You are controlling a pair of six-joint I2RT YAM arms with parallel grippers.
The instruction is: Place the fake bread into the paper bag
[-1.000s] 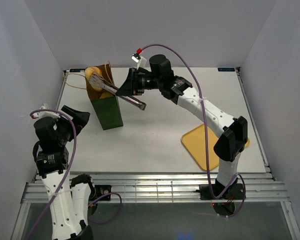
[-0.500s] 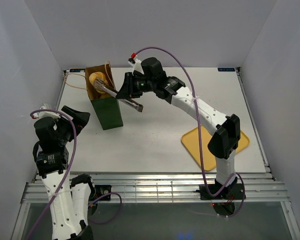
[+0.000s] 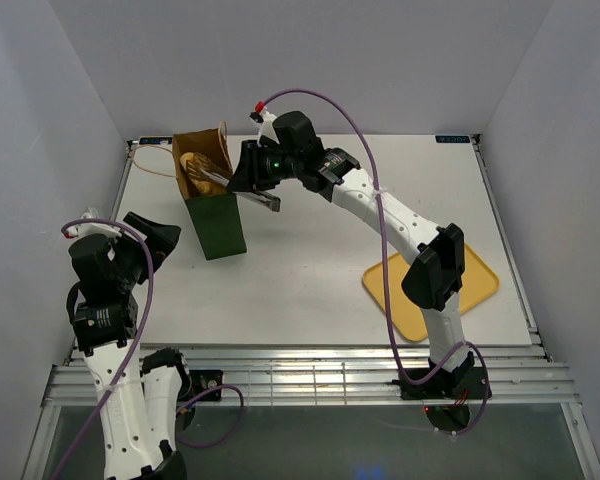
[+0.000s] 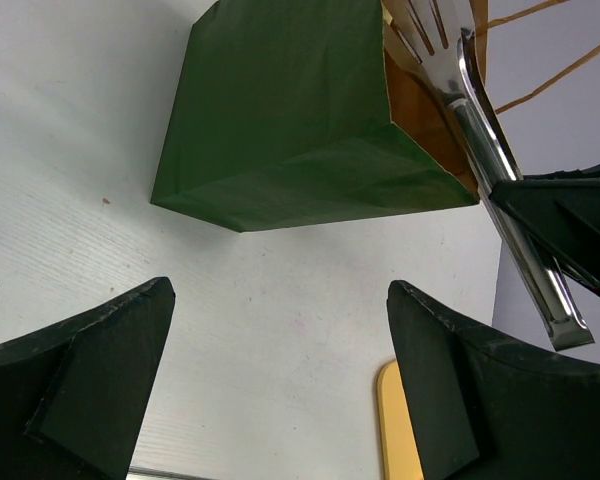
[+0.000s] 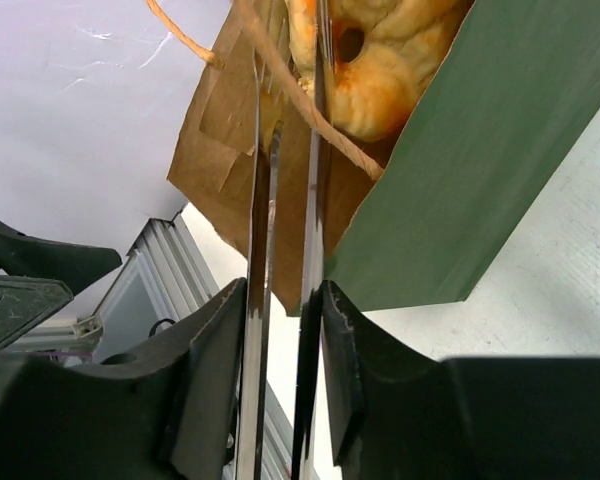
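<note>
so the right gripper [image 5: 280,385] is pinching the tongs [image 5: 310,290], fake bread [image 5: 395,80] sits at their tips inside the paper bag [image 5: 510,180], far-left corner of the counter [image 3: 310,270]

Bright, even overhead light on white worktop [image 3: 310,270]; shadows faint, soft. Glare streaks on steel tongs [image 4: 485,140]. Wrist pics: left gripper [image 4: 280,288] dark & soft in fg, wide-angle stretch at edges. Top view sharp.

right gripper [image 5: 285,330]: moved toward 9 o'clock
tongs [image 4: 477,125]: deeper in paper bag [image 3: 218,225]
fake bread [image 5: 385,70]: sunk below rim
</note>
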